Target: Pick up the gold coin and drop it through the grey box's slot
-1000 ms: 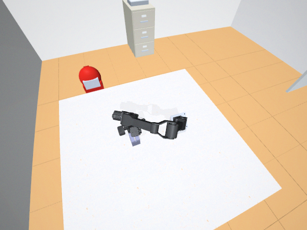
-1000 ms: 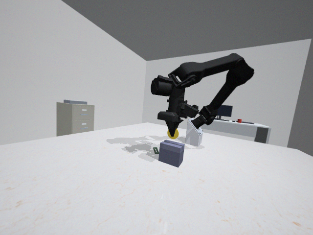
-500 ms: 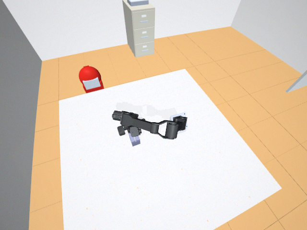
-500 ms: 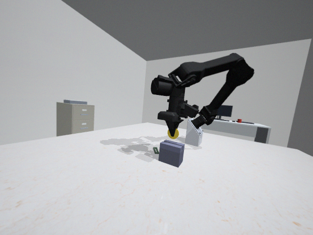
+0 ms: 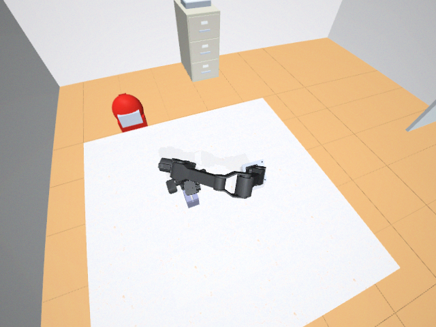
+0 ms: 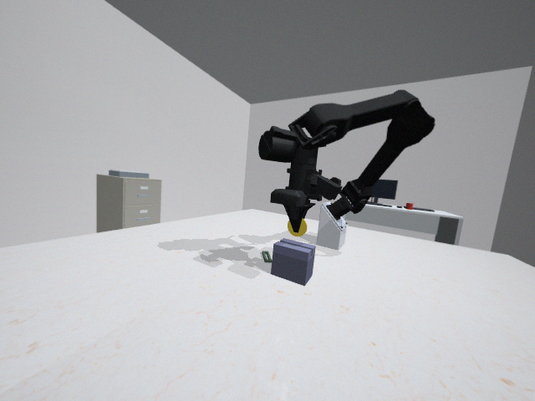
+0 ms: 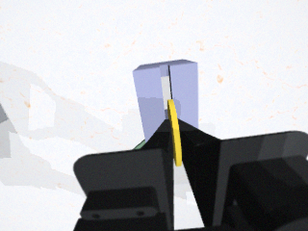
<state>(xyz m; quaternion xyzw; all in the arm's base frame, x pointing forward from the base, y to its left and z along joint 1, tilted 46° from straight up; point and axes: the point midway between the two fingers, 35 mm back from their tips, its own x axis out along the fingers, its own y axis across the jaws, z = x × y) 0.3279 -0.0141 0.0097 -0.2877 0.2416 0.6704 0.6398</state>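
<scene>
Exterior view: the white bench (image 5: 229,253) (image 6: 216,337) (image 7: 260,48) comes first. The closest thing on it is the box (image 5: 193,201) (image 6: 291,263) (image 7: 185,91), bluish grey and standing upright, with a thin slot (image 6: 298,242) (image 7: 169,82) in its lid. Call the box the middle of a clock lying on this picture. The little green holder (image 6: 270,256) (image 7: 140,144) is near nine o'clock, down on the bench, and the coin is out of it.

The gold coin (image 6: 302,227) (image 7: 175,137) is at twelve o'clock, up above the box and not inside it. The claw (image 5: 191,190) (image 6: 296,230) (image 7: 171,123) is pinched tight on the coin and points down. In the wrist view, the coin shows its thin edge and nearly lines up with the slot, leaning a bit toward eleven o'clock.

The black arm (image 5: 204,177) (image 6: 375,114) bends up and over toward one o'clock, then drops to a white stand (image 5: 248,164) (image 6: 330,235) on the bench.

Farther back, between two and three o'clock, is a desk (image 6: 401,219) with a dark screen (image 6: 386,189) and a red cup (image 6: 410,205). A drawer cabinet (image 5: 204,35) (image 6: 109,202) is between nine and ten o'clock, with a flat grey thing (image 5: 196,3) (image 6: 129,174) on top.
</scene>
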